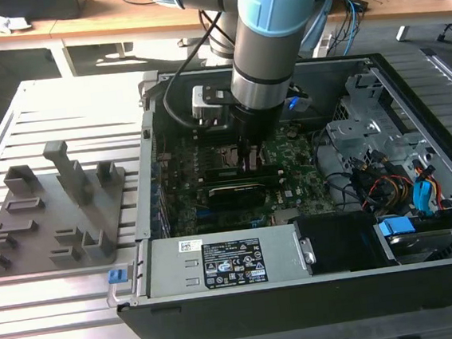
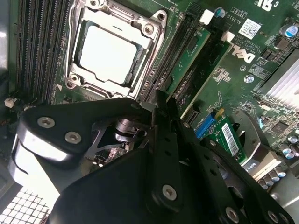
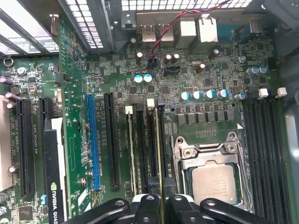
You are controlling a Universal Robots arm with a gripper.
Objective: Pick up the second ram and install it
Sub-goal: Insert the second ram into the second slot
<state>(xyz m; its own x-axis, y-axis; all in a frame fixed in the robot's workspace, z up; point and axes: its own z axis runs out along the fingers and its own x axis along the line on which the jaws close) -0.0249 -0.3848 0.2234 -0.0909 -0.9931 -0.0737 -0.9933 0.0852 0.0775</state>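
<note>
The second ram (image 3: pixel 158 149) is a slim green stick standing in the second memory slot from the CPU socket (image 3: pixel 212 177). It also appears in the second wrist view (image 2: pixel 189 53). My gripper (image 3: pixel 162 203) is down inside the open computer case (image 1: pixel 411 95), low over the motherboard (image 1: pixel 290 171). Its black fingers (image 3: pixel 148 207) are shut on the middle of the stick. In the exterior view the gripper (image 1: pixel 249 158) hangs straight down beside the socket. Another green stick (image 3: pixel 131 149) sits two slots over, away from the socket.
A grey holder block tray (image 1: pixel 54 210) lies on the slatted table at the exterior view's left. In the case are a black graphics card (image 1: pixel 236 191), a power supply (image 1: pixel 227 261) along the near wall, and drive bays with coloured cables (image 1: pixel 388 186) at the exterior view's right.
</note>
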